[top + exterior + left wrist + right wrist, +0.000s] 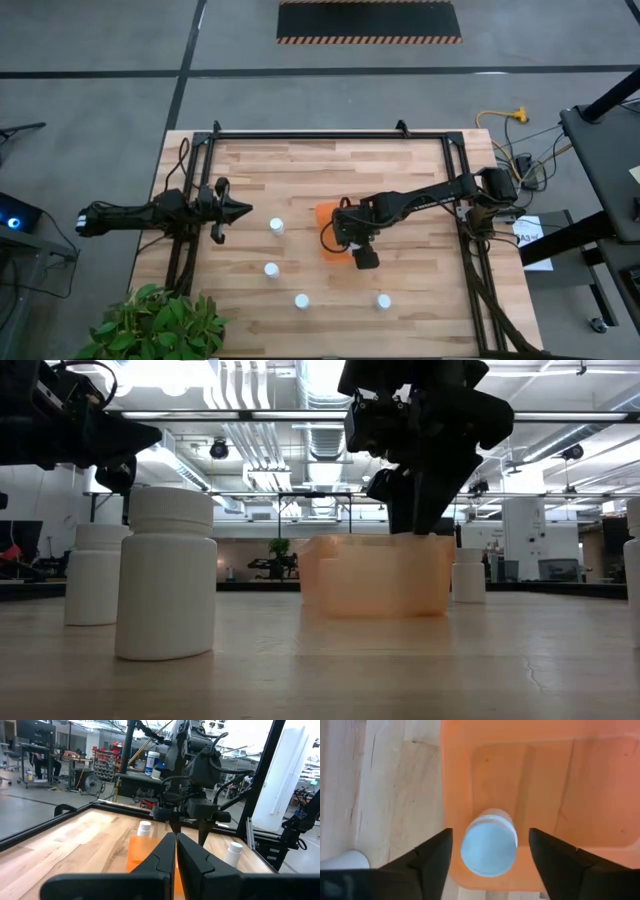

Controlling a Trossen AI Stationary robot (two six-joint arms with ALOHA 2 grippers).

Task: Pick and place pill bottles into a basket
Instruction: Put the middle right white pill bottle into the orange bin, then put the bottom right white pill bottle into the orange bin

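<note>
The orange basket (326, 243) stands near the table's middle. My right gripper (342, 232) hangs over it, pointing down and open. In the right wrist view its fingers (436, 854) stand on either side of a white pill bottle (487, 847), with a gap on each side. That bottle is inside the basket (570, 785) by one wall, cap toward the camera. Several more bottles stand on the table (277, 226), (271, 269), (301, 301), (383, 301). My left gripper (240, 210) is shut and empty at the table's left.
In the low view two bottles (165, 575), (97, 575) stand left of the basket (375, 575) and two (467, 575) right of it. A black frame (330, 135) runs along the table's far and side edges. A green plant (150, 325) sits at the near left corner.
</note>
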